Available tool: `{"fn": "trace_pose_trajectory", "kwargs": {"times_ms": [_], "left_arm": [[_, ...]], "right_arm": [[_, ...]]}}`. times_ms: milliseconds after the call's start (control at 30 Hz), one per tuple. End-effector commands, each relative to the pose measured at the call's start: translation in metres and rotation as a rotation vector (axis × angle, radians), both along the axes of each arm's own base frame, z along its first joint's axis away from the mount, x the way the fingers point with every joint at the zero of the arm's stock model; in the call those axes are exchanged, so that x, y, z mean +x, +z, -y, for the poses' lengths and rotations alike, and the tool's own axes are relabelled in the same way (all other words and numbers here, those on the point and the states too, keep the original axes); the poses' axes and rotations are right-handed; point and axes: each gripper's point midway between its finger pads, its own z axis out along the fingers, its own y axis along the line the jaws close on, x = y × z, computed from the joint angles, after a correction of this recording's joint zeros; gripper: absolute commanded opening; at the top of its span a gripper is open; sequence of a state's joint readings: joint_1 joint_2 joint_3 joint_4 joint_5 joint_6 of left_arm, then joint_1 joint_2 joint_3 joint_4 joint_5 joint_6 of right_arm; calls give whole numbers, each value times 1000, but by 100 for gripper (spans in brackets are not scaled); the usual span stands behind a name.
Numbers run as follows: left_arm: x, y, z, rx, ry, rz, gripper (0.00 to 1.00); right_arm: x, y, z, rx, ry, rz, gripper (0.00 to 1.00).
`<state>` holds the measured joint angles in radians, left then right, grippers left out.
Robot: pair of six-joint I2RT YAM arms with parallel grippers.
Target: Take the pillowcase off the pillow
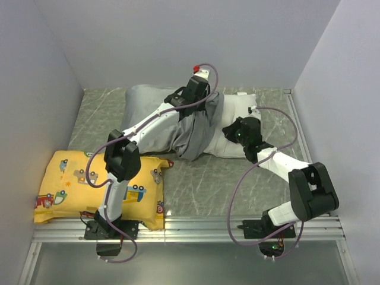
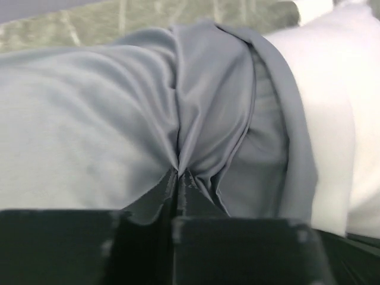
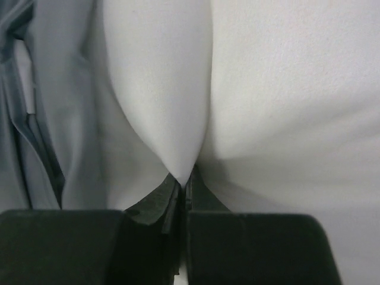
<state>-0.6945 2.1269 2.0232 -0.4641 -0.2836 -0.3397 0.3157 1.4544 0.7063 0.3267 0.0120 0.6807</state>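
**Both tools pinching cloth, pillowcase bunched halfway off**

Top view: the pillow (image 1: pixel 237 113) lies across the far part of the bench (image 1: pixel 231 178). Its right end is bare and white. The silver-grey pillowcase (image 1: pixel 148 101) covers its left end and is bunched in folds near the middle. The left tool (image 1: pixel 200 98) reaches down onto that bunched edge. The right tool (image 1: pixel 233 130) sits against the bare white part. A yellow cushion (image 1: pixel 101 187) lies at the near left, apart from both.

Left wrist: the left tool (image 2: pixel 180 175) is pressed together on a gathered fold of the pillowcase (image 2: pixel 89 119), with the white pillow (image 2: pixel 338 95) showing to the right.

Right wrist: the right tool (image 3: pixel 184 178) is closed on a pinched peak of the white pillow (image 3: pixel 285 89), and the pillowcase (image 3: pixel 53 95) hangs in folds at the left.
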Motion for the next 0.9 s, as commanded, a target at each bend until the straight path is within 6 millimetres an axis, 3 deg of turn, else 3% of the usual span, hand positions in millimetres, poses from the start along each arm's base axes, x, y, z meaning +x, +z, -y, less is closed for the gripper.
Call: {"fn": "trace_pose_trajectory", "kwargs": {"times_ms": [0, 33, 67, 100, 133, 167, 200, 233, 267, 300, 333, 367, 400, 433, 500, 533, 567, 600, 633, 667, 700, 733, 800, 833, 867], "left_arm": [[27, 54, -67, 68, 180, 120, 0], [35, 61, -85, 60, 222, 125, 0], [51, 66, -123, 56, 296, 128, 0], [57, 77, -147, 32, 353, 145, 0], [63, 77, -171, 29, 405, 143, 0], [75, 79, -216, 12, 485, 139, 0], [77, 86, -237, -38, 531, 141, 0], [78, 80, -258, -62, 568, 123, 0], [82, 78, -295, -88, 637, 120, 0], [78, 86, -304, -148, 641, 126, 0], [75, 71, -310, -161, 636, 92, 0], [77, 74, -310, -198, 614, 107, 0], [72, 78, -293, -235, 534, 103, 0], [67, 62, -282, -230, 505, 68, 0], [57, 58, -240, -230, 403, 63, 0], [48, 38, -225, -223, 368, 26, 0], [38, 32, -198, -228, 311, 12, 0], [34, 33, -185, -247, 282, 26, 0], [24, 13, -176, -239, 269, -12, 0], [15, 8, -160, -246, 234, -25, 0], [8, -2, -155, -249, 221, -35, 0], [3, -8, -151, -247, 214, -42, 0], [-11, -24, -142, -227, 190, -57, 0], [-14, -28, -140, -222, 185, -59, 0], [-17, -31, -137, -214, 179, -63, 0]], "right_arm": [[-26, -42, 42, -141, -67, -193, 0], [-28, -39, 47, -126, -74, -190, 0], [-28, -38, 55, -115, -91, -190, 0], [-26, -37, 71, -102, -130, -190, 0], [-29, -36, 79, -92, -149, -188, 0], [-31, -34, 85, -81, -159, -187, 0], [-32, -33, 91, -76, -177, -184, 0], [-35, -30, 104, -70, -213, -175, 0], [-36, -28, 109, -67, -228, -166, 0], [-37, -27, 113, -59, -242, -160, 0], [-39, -24, 115, -57, -248, -150, 0], [-39, -21, 115, -54, -247, -139, 0], [-39, -19, 116, -56, -247, -131, 0], [-39, -16, 112, -44, -227, -123, 0], [-38, -9, 103, -38, -182, -103, 0], [-35, 1, 100, -45, -173, -79, 0], [-37, 4, 92, -60, -148, -77, 0], [-37, 10, 89, -90, -125, -62, 5], [-33, 30, 86, -97, -115, -20, 12], [-35, 39, 75, -114, -77, -7, 22], [-38, 47, 72, -157, -54, 6, 42], [-34, 79, 68, -170, -51, 75, 49], [-42, 100, 47, -237, 21, 112, 66], [-36, 129, 40, -246, 33, 167, 70], [-35, 134, 34, -261, 57, 164, 73]]}}
